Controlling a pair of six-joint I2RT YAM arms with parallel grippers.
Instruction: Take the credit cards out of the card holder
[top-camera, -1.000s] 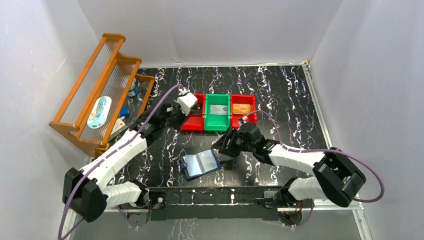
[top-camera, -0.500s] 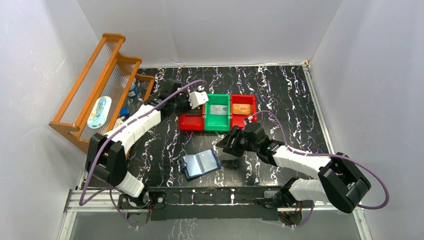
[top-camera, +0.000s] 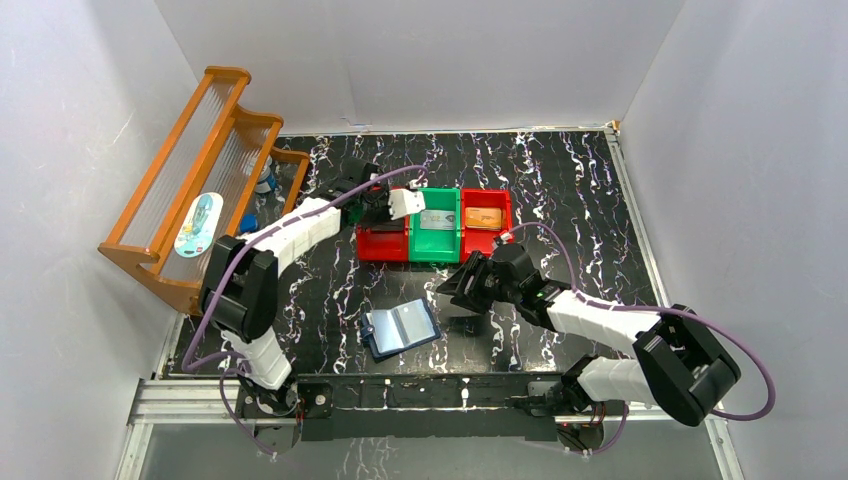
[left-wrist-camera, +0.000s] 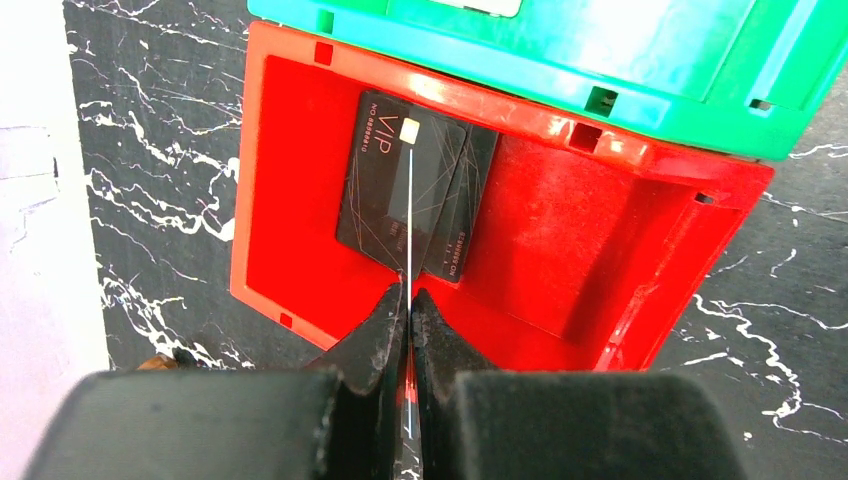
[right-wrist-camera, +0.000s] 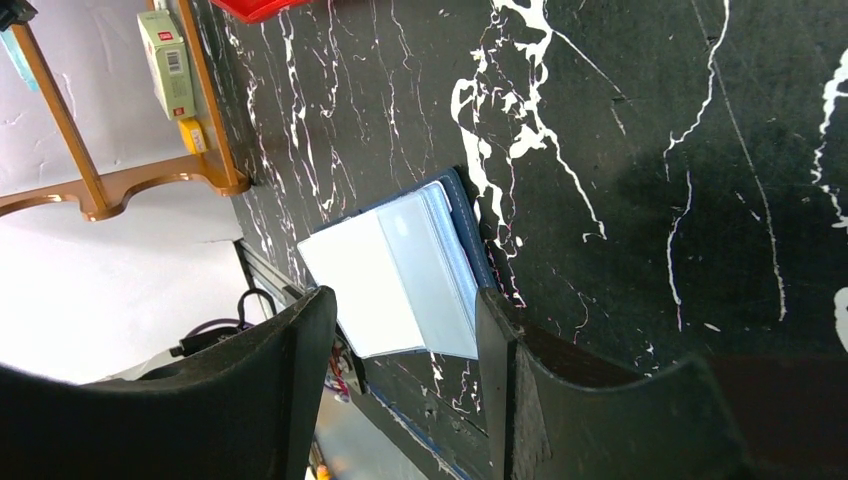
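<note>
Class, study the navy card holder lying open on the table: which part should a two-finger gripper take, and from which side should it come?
The card holder lies open and flat, so only thin edges offer a pinch. Probably best: the free edge of its pale sleeves, which seem to stack above the navy cover, approached low from the right, where the open right gripper hovers.
</note>
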